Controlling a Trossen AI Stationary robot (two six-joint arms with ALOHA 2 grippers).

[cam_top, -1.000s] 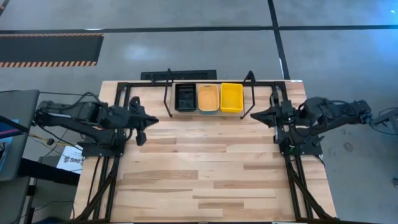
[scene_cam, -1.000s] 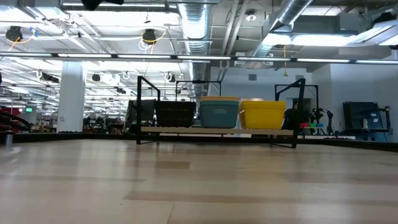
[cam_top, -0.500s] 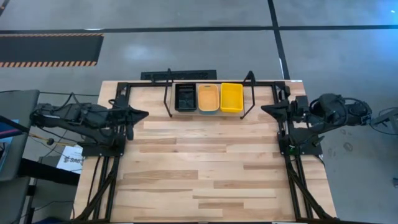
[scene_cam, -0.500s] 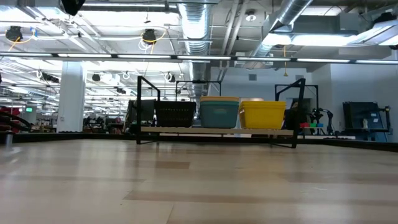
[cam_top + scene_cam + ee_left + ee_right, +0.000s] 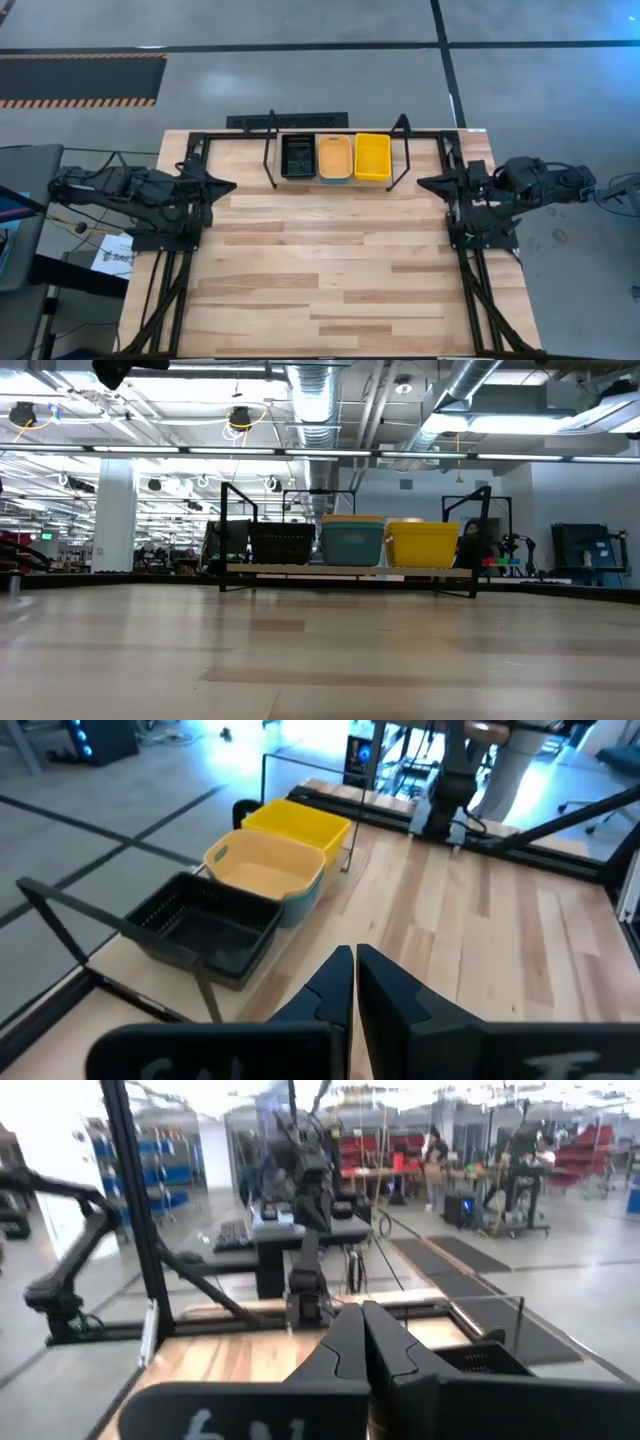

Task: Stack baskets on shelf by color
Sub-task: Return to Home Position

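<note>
The baskets stand side by side on the low black rod shelf [image 5: 269, 150] at the table's far edge. They are a black basket [image 5: 298, 157], an orange basket [image 5: 334, 156] nested in a teal one [image 5: 352, 546], and a yellow basket [image 5: 372, 157]. The left wrist view shows the same row: black [image 5: 205, 925], orange [image 5: 264, 870], yellow [image 5: 295, 823]. My left gripper [image 5: 232, 184] is shut and hovers near the table's left edge. My right gripper [image 5: 421, 183] is also shut, near the right edge. Both are well clear of the shelf.
The larger black frame [image 5: 190, 150] edges the wooden table [image 5: 330, 260], and the arm bases stand at its left and right sides. Bare wood lies between the grippers and toward the near edge. Beyond the table is an open hall with benches and equipment.
My left gripper drew back toward the table's left edge. My right gripper pulled back toward the right edge. Both stayed shut. The baskets and shelf have not moved.
</note>
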